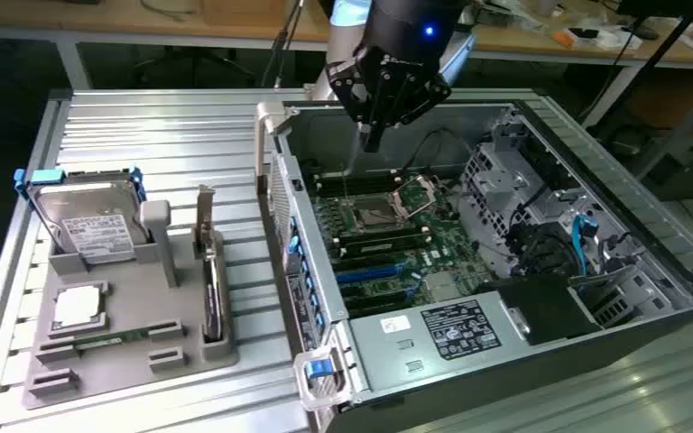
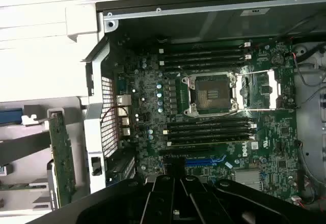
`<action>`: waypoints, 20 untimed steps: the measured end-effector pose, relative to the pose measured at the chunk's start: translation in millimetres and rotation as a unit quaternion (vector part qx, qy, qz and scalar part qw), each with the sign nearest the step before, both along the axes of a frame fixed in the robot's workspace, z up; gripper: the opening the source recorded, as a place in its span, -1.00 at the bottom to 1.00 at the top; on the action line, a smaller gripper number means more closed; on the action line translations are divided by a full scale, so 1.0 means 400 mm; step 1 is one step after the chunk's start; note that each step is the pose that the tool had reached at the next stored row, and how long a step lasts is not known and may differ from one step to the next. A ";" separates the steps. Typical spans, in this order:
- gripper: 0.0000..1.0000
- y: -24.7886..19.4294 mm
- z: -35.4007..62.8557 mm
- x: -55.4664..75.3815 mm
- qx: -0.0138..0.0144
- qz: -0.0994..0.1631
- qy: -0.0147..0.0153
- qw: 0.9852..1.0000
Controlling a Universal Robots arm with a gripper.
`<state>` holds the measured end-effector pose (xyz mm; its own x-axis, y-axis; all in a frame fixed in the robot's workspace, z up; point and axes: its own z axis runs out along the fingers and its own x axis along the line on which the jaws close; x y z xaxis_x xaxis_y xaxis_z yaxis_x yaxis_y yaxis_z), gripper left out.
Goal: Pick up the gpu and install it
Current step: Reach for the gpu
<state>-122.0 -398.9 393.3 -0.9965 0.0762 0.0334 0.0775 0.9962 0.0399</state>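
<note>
Exterior view first: we count one gripper (image 1: pixel 374 137), hanging over the far part of the open computer case (image 1: pixel 635 271), jaws pressed together with nothing between them. One gpu (image 1: pixel 210 280) stands on its edge in a slot of the gray tray (image 1: pixel 142 365) on the exterior view's left, metal bracket at its far end, well apart from the gripper. On that same tray we've got one hard drive (image 1: pixel 91 224) in a blue frame standing upright at the far end, then one square silver chip (image 1: pixel 78 307) lying flat and one thin green memory stick (image 1: pixel 97 341) nearer. Wrist view looks down on the motherboard (image 2: pixel 153 96). We see one open processor socket (image 2: pixel 213 92) with two banks of memory slots, one on either side of it, plus one blue slot (image 2: pixel 204 161). The gpu (image 2: pixel 62 155) sits just outside the case wall.
</note>
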 end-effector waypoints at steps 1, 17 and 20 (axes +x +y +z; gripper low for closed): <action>-0.79 0.000 0.000 0.000 0.000 0.000 0.002 1.000; -0.79 0.000 0.000 0.000 0.000 0.000 0.014 1.000; -0.79 0.000 0.000 -0.001 0.000 0.000 0.014 1.000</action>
<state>-122.5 -398.9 393.3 -0.9952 0.0762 0.0608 0.0785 0.9962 0.0377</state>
